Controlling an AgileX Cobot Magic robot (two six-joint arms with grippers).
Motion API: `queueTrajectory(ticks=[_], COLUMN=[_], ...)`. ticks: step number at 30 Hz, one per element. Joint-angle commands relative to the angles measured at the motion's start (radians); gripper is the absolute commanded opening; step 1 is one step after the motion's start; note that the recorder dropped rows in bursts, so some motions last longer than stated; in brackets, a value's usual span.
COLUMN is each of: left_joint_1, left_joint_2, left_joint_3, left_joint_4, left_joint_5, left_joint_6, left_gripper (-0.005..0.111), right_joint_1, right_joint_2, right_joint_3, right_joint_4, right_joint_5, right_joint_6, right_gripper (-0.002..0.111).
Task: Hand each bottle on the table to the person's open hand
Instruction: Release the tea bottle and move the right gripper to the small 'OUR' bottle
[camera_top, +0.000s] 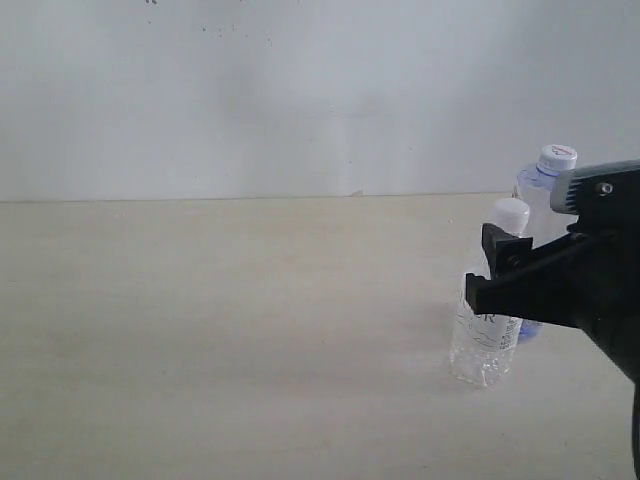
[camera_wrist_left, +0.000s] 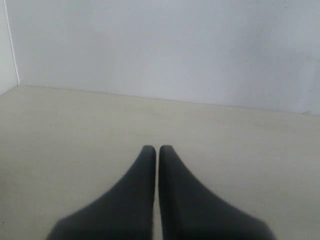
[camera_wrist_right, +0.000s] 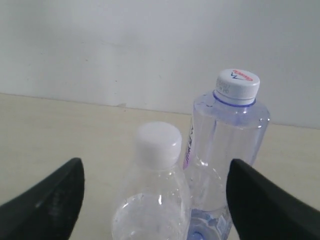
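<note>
Two bottles stand upright and close together on the pale table (camera_top: 220, 320) at the right. The small clear white-capped bottle (camera_top: 487, 345) (camera_wrist_right: 159, 200) is in front; the taller bluish one (camera_top: 540, 185) (camera_wrist_right: 227, 135) is just behind it. My right gripper (camera_top: 490, 270) (camera_wrist_right: 155, 167) is open, its black fingers (camera_wrist_right: 50, 200) spread wide to either side of the small bottle with gaps on both sides. My left gripper (camera_wrist_left: 158, 148) is shut on nothing over bare tabletop and is out of the exterior view. The tea bottle and the person's hand are out of view.
A plain white wall (camera_top: 300, 90) runs along the table's far edge. The table's left and middle (camera_top: 200, 300) show only bare wood grain. The right arm's black body (camera_top: 600, 290) covers the lower right of the exterior view.
</note>
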Motion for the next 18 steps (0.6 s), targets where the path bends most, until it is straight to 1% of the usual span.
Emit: queueTrajectory(ticks=[1,5,9,18], left_joint_1=[0.003,0.003,0.003,0.003], left_joint_2=[-0.003,-0.003,-0.003,-0.003], left_joint_3=[-0.004,-0.004,-0.004,-0.004], left_joint_4=[0.001,0.001,0.001,0.001], left_joint_5=[-0.004,-0.004,-0.004,-0.004], left_joint_6=[-0.003,-0.003,-0.003,-0.003], left_gripper=[0.004,0.004,0.004,0.004], right_joint_1=[-0.003,-0.014,-0.075,-0.128], right_joint_2=[0.067,0.109,0.142,0.151], right_joint_3=[0.004,-0.008,-0.051,-0.086], right_joint_4=[-0.051,-0.062,-0.084,-0.160], right_joint_5=[-0.080,-0.115,-0.059,-0.017], right_joint_6=[0.095,0.133,0.133,0.175], right_gripper=[0.073,0.073,0.073,0.073])
